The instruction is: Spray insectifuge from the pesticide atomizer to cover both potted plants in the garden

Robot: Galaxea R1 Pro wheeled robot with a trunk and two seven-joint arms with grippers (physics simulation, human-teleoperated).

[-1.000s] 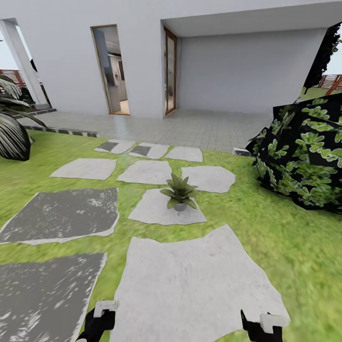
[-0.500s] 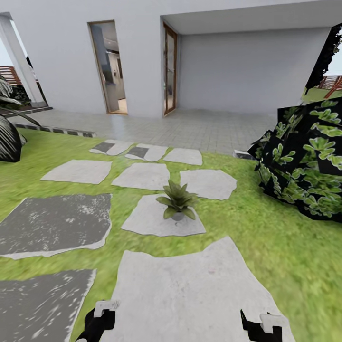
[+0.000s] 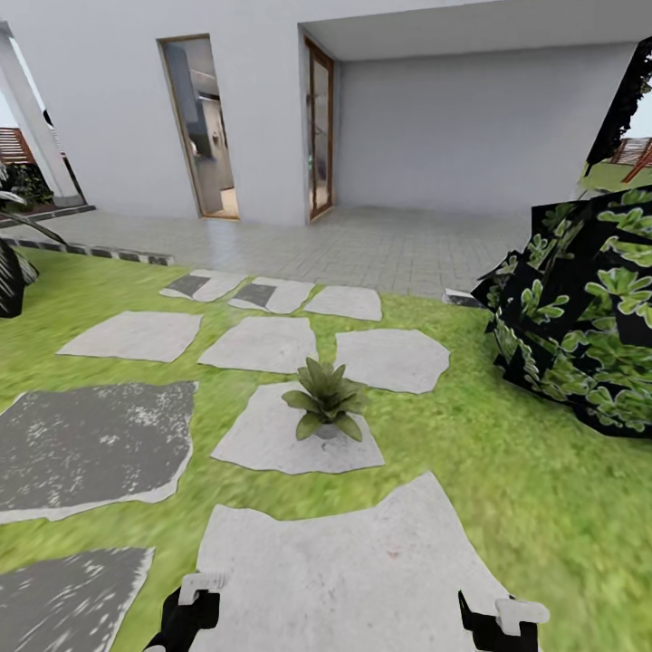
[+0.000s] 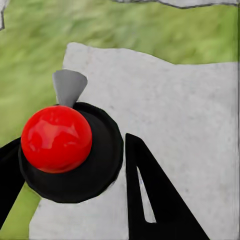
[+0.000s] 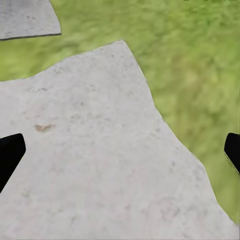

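Observation:
One potted plant [image 3: 323,409], a low rosette of pointed green leaves, stands on a pale stepping stone [image 3: 263,444] in the garden lawn, ahead of both arms. In the left wrist view my left gripper [image 4: 72,142] has its fingers [image 4: 150,200] closed against a black round sprayer top with a red ball and a grey cone: the pesticide atomizer [image 4: 100,165], seen end-on with its bottle body hidden. The left gripper [image 3: 188,607] and right gripper [image 3: 496,620] sit at the head view's lower edge. My right gripper [image 5: 120,155] is open and empty over a large stone.
A large pale stone [image 3: 344,561] lies under both arms, with darker stones [image 3: 81,448] to the left. A dark blocky bush [image 3: 589,326] stands on the right. Behind the lawn are a tiled terrace [image 3: 362,244] and a white house with a doorway [image 3: 201,127].
The whole head view has shifted: the camera has moved closer, so the potted plant and stones sit lower and further left in the picture. Both grippers keep their places in the picture.

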